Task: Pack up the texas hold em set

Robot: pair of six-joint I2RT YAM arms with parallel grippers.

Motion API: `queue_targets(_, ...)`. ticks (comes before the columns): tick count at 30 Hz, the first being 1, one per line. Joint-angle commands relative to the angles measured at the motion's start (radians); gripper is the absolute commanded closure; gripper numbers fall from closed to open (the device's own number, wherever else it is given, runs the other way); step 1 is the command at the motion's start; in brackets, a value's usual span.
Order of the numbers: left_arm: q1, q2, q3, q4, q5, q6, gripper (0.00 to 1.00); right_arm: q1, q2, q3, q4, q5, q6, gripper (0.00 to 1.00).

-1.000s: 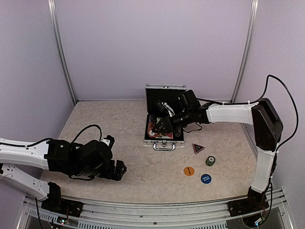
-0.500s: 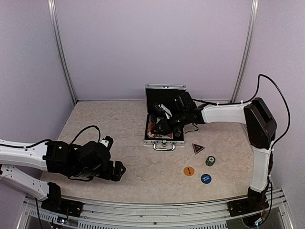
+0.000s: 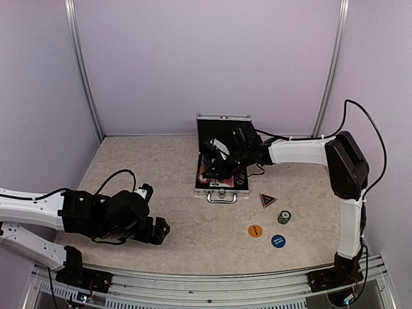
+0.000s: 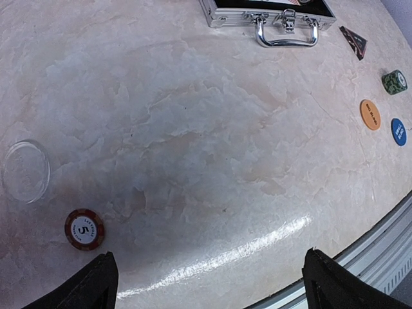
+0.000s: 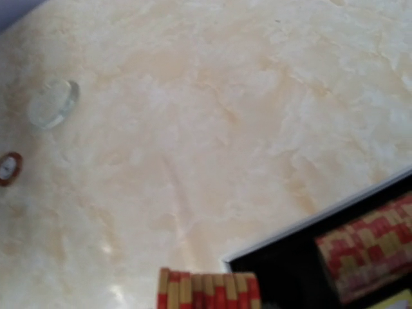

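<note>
Open silver briefcase [image 3: 223, 191] resting on the desk [image 3: 161, 167], lid upright. The right end effector [image 3: 212, 170] hangs over the briefcase's left edge, pinching a stack of red chips [image 5: 207, 291]; another red chip row [image 5: 368, 252] lies inside the black lining. Front-right of the briefcase lie a dark triangular marker [image 3: 268, 199], a green chip stack [image 3: 284, 217], an orange disc [image 3: 255, 230] and a blue disc [image 3: 278, 241]. Well apart to the briefcase's front-left, the left end effector [image 4: 207, 273] is spread wide above the desk, near a loose red chip [image 4: 84, 229] and a clear disc [image 4: 26, 171].
</note>
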Motion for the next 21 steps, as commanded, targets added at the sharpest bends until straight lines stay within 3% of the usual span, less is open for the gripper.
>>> queue_targets(1,0.009,-0.019,-0.012,0.012,0.001,0.007,0.01,-0.007,0.013,0.036,0.014,0.055,-0.103,0.84)
queue_targets(21,0.027,-0.021,-0.018,0.032,0.006,0.023,0.01,0.002,0.061,0.076,0.001,0.144,-0.309,0.83)
